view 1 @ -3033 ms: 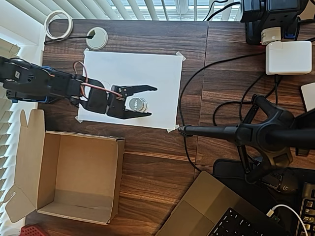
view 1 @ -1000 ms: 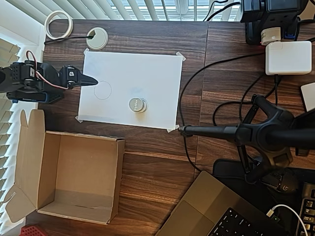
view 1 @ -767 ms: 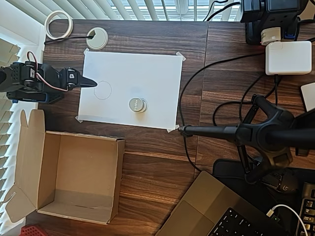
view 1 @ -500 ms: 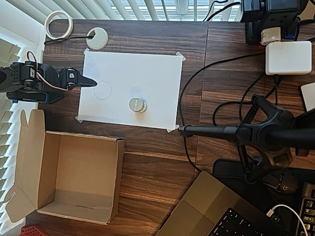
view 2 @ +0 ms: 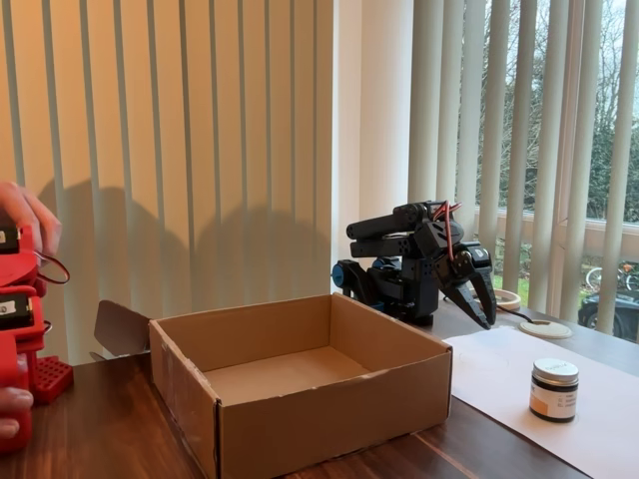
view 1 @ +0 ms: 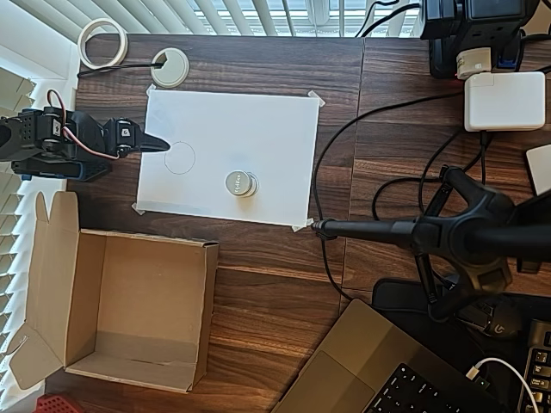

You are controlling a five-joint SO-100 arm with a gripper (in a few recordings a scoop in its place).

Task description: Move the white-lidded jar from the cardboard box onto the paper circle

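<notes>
The white-lidded jar [view 1: 241, 183] stands upright near the sheet's bottom edge, well apart from the narrow-closed, empty gripper [view 1: 158, 144] at its left edge

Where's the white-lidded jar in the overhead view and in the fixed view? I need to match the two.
Overhead view: the white-lidded jar stands on the white sheet, lower middle, right of the larger drawn circle.
Fixed view: the jar stands at lower right on the sheet, right of the cardboard box.
Shared landmark: the cardboard box.
</notes>
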